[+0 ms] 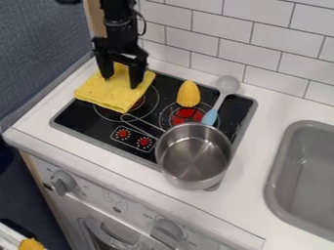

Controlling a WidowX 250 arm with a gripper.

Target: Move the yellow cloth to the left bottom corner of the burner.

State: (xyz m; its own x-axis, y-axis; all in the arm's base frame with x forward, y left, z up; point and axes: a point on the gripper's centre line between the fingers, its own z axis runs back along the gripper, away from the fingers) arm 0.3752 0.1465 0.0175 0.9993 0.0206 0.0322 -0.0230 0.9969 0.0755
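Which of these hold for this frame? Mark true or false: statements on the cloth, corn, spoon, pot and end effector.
1. The yellow cloth lies partly on the stove. True.
2. The corn sits inside the pot. False: the corn lies on the stove, outside the pot.
3. The spoon's handle is blue. True.
4. The end effector is over the pot. False: it is at the cloth, fingers apart.

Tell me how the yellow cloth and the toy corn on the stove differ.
The yellow cloth is flat and four-cornered; the toy corn is rounded and narrows towards one end. The cloth is clearly larger than the corn. The cloth has the gripper at it, fingers open, while the corn sits apart from the gripper. Both are yellow and on the stove.
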